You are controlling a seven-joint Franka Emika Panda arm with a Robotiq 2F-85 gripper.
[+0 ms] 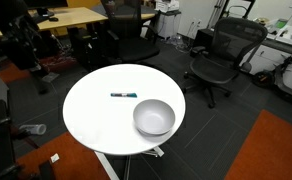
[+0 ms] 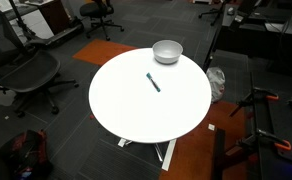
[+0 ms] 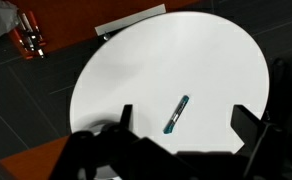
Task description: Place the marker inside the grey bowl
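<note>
The marker lies flat on the round white table, a dark stick with a blue-teal section. It also shows in an exterior view and in the wrist view. The grey bowl stands upright near the table's edge, a short way from the marker, and appears empty; it shows in both exterior views and is partly visible in the wrist view. My gripper is open and empty, high above the table, with the marker seen between its two fingers. The gripper also shows in an exterior view.
Black office chairs stand round the table. A wooden desk is at the back. An orange carpet patch lies on the dark floor. A red object lies on the floor beyond the table.
</note>
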